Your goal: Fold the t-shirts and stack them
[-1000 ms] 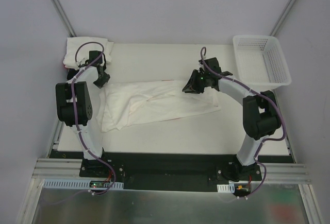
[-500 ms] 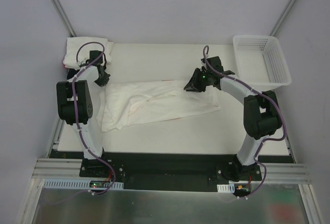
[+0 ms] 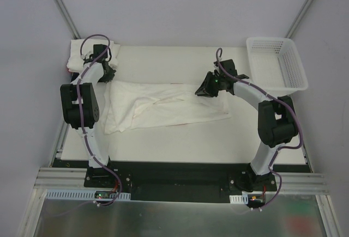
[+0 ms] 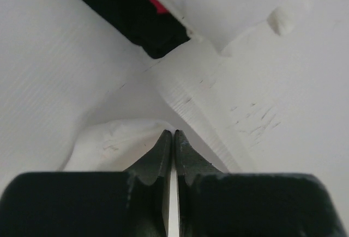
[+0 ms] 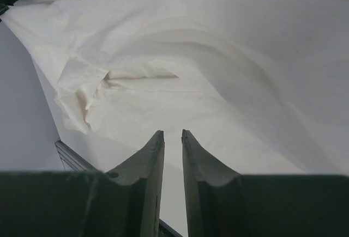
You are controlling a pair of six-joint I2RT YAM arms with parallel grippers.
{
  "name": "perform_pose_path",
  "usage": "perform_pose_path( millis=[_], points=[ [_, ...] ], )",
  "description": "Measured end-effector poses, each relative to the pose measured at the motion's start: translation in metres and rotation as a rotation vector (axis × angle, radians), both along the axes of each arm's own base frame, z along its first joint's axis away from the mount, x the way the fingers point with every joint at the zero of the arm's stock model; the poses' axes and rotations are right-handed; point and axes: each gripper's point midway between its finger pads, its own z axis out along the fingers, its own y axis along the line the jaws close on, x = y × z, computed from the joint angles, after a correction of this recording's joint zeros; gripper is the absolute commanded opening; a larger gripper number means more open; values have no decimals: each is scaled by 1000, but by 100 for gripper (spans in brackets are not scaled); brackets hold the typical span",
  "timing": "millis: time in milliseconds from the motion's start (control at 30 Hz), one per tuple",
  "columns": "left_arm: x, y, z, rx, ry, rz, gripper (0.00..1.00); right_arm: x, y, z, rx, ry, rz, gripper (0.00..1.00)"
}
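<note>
A white t-shirt (image 3: pixel 163 106) lies spread and creased across the middle of the table. My left gripper (image 3: pixel 104 74) is shut on its far left corner; in the left wrist view the fingertips (image 4: pixel 163 139) pinch white cloth (image 4: pixel 117 141). My right gripper (image 3: pixel 203 91) is at the shirt's far right edge, its jaws nearly closed above the cloth (image 5: pixel 180 84), which rises ahead of them. A stack of folded shirts (image 3: pixel 90 52) sits at the far left corner. Its black shirt (image 4: pixel 136 19) and red shirt (image 4: pixel 154 2) show in the left wrist view.
A white plastic mesh basket (image 3: pixel 275 62) stands at the far right corner of the table. The table's left edge and its rail (image 5: pixel 71 155) show in the right wrist view. Grey walls close in the back and sides.
My left gripper has moved away from me and slightly left, drawing the shirt's left corner with it. The shirt's far edge now runs straighter. The right gripper has barely shifted.
</note>
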Motion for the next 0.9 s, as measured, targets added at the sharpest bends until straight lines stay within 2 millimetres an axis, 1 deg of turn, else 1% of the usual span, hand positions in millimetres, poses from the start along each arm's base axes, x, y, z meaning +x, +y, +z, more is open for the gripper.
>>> perform_pose_path(
  millis=[200, 300, 433, 600, 633, 667, 700, 733, 767, 833, 867, 900],
  points=[
    [29, 1, 21, 8, -63, -29, 0, 0, -1, 0, 0, 0, -2, 22],
    [40, 0, 27, 8, -81, -40, 0, 0, -1, 0, 0, 0, -2, 22],
    [50, -2, 27, 2, -85, -65, 0, 0, -1, 0, -3, 1, -4, 22],
    [68, -4, 22, -6, -93, -99, 0, -1, -2, 0, -6, 4, -5, 23],
    [71, -4, 21, -6, -93, -103, 3, -1, -2, 0, -7, 6, -5, 23],
    [74, -4, 20, -5, -91, -107, 18, -1, -2, 0, -8, 7, -6, 24],
    [78, -4, 19, -3, -93, -114, 29, -1, -2, 0, -8, 8, -6, 24],
    [84, -4, 19, 0, -97, -124, 35, -2, -2, 0, -8, 8, -4, 24],
    [89, -4, 18, 4, -102, -142, 47, -2, -1, 1, -9, 9, -2, 24],
    [98, -6, 17, 3, -113, -173, 56, -1, 0, 3, -9, 1, 2, 24],
    [100, -8, 17, -3, -117, -182, 69, 0, 2, 6, -7, -5, 5, 25],
    [101, -10, 17, -6, -119, -198, 72, 1, 4, 8, -6, -12, 10, 25]
  ],
)
